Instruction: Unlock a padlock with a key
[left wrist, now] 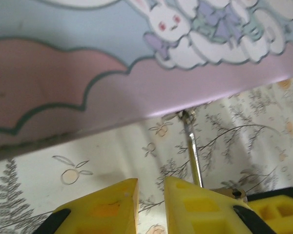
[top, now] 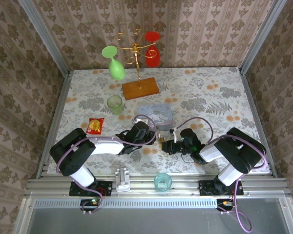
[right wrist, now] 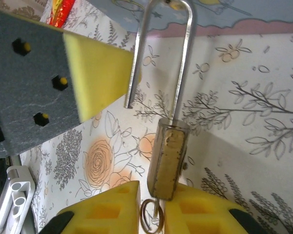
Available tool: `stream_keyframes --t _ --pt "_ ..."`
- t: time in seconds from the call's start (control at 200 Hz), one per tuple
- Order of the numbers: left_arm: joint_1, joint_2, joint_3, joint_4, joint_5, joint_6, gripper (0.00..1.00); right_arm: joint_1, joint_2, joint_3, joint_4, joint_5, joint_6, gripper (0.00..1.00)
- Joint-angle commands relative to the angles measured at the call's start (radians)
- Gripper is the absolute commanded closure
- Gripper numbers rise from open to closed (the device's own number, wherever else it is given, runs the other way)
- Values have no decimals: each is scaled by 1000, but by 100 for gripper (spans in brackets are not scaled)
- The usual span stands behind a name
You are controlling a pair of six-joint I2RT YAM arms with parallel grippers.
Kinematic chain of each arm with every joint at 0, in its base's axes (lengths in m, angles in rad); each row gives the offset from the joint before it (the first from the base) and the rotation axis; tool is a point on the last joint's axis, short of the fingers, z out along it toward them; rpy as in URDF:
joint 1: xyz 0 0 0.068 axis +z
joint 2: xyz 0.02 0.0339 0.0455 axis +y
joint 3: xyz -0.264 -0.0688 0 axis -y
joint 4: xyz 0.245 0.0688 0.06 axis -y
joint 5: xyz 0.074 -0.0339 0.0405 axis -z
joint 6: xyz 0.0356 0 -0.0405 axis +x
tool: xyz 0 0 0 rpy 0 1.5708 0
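The brass padlock (right wrist: 167, 161) lies on the floral cloth in the right wrist view. Its silvery shackle (right wrist: 185, 58) is sprung open, with one leg hanging free, and its top rests near the pale blue tin (right wrist: 234, 14). The key (right wrist: 156, 207) is pushed into the padlock's underside, its ring (right wrist: 143, 217) between the yellow fingers of my right gripper (right wrist: 152, 187), which is slightly open. My left gripper (left wrist: 151, 183) stands narrowly open with bare cloth between its pads; the shackle (left wrist: 193, 151) passes outside its right finger. From above, the padlock (top: 162, 140) sits between the left gripper (top: 149, 136) and right gripper (top: 168, 145).
The tin (top: 156, 115) lies just behind both grippers. A gold-and-red packet (top: 94, 126) and a green cup (top: 115, 104) lie to the left. A wooden-based rack (top: 139, 88) holding green and red glasses stands at the back. A teal glass (top: 162, 181) sits on the near rail.
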Motion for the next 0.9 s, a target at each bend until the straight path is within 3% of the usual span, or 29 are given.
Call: stream_keyframes --t 0.0,0.38,0.615,0.895 --pt "9 -10 25 -48 -21 57 80 -14 30 -9 54 -42 30 76" --pt "13 -83 1 -32 -51 66 83 -15 -70 10 -225 109 -37 69" --pt "-18 -77 96 -102 -86 152 70 -17 -126 31 -347 167 -46 68" --pt "-24 -29 80 -81 -80 136 70 -17 -166 73 -414 227 -74 61"
